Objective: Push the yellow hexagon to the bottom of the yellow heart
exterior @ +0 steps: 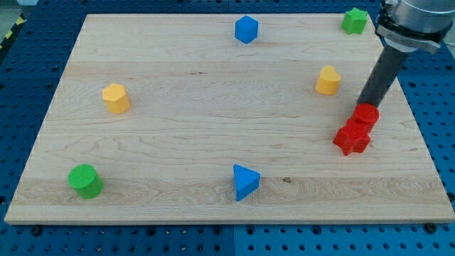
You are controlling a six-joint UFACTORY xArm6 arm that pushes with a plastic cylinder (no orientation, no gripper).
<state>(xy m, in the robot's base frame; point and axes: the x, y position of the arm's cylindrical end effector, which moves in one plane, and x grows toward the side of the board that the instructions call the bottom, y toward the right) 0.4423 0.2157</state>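
you are looking at a pale wooden surface point(213, 128) with fine lengthwise grain, lying on a blue perforated base point(441, 92). the blocks look like matte moulded plastic.

the yellow hexagon point(115, 98) sits near the surface's left edge, a little above mid-height, with open wood all around it. the yellow heart point(328, 80) sits well apart from it, toward the right edge in the upper half.

there is no hand on this arm, so nothing is apart or clamped; it ends in a straight dark rod point(378, 77). my tip point(362, 105) comes down just right of and below the heart, at the upper edge of a red cylinder point(366, 115), whether touching it you cannot tell. a red star-like block point(351, 139) sits against that cylinder's lower left side.

a blue cube-like block point(246, 29) stands near the top edge, a green star-like block point(355, 20) near the top right corner, a green cylinder point(85, 180) near the bottom left corner, and a blue triangle point(246, 181) near the bottom edge.

no writing or labels can be read, and no containers show.
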